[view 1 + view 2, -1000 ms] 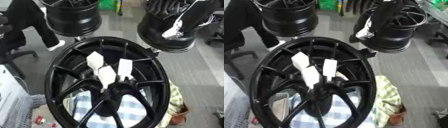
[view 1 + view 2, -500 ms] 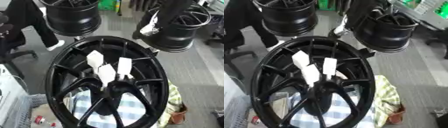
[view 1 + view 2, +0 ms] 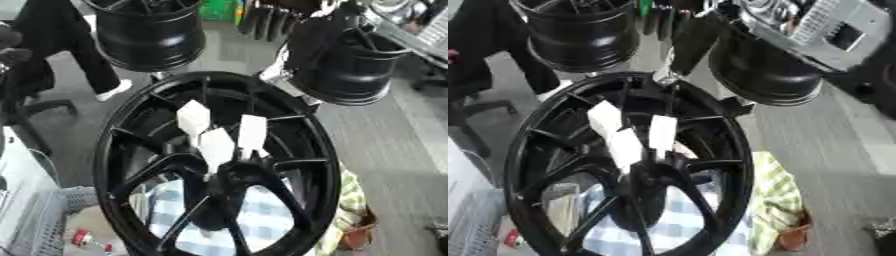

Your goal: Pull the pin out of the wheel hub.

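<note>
A large black wheel hub [image 3: 297, 150] stands tilted in the middle of both views. Three white blocks stick up from pins at its centre [image 3: 229, 177], where the spokes meet. My right arm comes down from the upper right as a dark blurred shape. My right hand [image 3: 677, 64] hangs just above the wheel's upper rim, with a pale patch at its lower end. It is apart from the blocks. My left hand shows in neither view.
Two more black wheel barrels stand behind, one at upper left [image 3: 149, 35] and one at upper right [image 3: 350, 70]. A blue-white checked cloth [image 3: 262, 220] and a yellow-green cloth [image 3: 776, 200] lie under the wheel. A grey basket [image 3: 44, 220] sits lower left.
My right arm has swung from the far upper right leftward and down toward the wheel's upper rim. The whole picture has shifted too, so the camera has moved. The blocks stay put.
</note>
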{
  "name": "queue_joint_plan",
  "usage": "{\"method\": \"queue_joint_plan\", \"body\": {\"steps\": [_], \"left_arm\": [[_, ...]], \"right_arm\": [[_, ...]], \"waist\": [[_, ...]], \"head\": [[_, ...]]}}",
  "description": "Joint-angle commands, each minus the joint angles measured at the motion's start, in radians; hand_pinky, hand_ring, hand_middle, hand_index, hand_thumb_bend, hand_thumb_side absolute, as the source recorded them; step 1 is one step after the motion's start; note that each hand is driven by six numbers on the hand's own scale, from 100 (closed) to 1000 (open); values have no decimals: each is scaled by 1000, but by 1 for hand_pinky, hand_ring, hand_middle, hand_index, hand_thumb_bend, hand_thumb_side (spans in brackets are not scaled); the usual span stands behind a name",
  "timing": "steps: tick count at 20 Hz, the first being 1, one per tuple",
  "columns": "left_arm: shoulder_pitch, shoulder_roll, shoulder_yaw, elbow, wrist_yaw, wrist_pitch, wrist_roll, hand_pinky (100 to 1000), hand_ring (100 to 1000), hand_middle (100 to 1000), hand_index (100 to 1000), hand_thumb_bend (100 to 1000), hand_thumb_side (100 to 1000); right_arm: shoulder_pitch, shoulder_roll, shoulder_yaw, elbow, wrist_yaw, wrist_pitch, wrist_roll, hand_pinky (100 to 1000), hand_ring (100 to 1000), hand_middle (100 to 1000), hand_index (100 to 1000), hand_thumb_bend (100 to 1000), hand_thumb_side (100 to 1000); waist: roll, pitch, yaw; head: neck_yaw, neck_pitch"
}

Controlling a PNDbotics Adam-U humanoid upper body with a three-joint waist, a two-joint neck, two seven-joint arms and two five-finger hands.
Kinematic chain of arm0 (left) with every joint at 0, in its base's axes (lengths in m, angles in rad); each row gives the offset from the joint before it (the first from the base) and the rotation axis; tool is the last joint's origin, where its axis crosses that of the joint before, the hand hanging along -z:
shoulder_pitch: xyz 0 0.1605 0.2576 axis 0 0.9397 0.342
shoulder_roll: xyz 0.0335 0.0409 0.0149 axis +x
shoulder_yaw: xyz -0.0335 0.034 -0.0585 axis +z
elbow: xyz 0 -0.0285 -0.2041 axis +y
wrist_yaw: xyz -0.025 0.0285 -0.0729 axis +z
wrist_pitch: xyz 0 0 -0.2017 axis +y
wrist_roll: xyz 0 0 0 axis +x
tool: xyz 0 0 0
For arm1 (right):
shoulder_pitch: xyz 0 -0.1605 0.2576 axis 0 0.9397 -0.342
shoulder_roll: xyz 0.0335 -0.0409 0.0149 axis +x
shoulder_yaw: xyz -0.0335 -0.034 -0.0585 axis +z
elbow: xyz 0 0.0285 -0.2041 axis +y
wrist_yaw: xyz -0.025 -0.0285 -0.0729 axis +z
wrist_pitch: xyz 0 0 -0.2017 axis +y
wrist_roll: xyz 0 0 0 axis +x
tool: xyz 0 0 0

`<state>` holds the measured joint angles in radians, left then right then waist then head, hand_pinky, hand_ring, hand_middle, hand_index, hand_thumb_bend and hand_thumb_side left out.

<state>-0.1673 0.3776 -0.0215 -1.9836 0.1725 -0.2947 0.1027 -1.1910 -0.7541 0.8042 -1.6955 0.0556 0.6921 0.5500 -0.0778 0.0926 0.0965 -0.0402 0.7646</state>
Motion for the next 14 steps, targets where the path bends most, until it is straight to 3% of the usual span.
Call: {"method": "queue_joint_plan", "body": {"steps": [1, 14], "left_arm": [[-8, 11, -1, -16, 5, 2, -3, 780, 795, 714, 854, 128, 677], [-7, 5, -4, -16, 6, 8, -8, 780, 797, 715, 852, 121, 684]], "right_arm": [[-1, 7, -3, 19, 8, 215, 212, 782, 743, 699, 788, 610, 271], [54, 32, -1, 26, 8, 215, 244, 779, 754, 720, 794, 604, 256]], "waist": [[7, -9, 2], [7, -3, 6]], "head": [[-4, 5], [-7, 5]]}}
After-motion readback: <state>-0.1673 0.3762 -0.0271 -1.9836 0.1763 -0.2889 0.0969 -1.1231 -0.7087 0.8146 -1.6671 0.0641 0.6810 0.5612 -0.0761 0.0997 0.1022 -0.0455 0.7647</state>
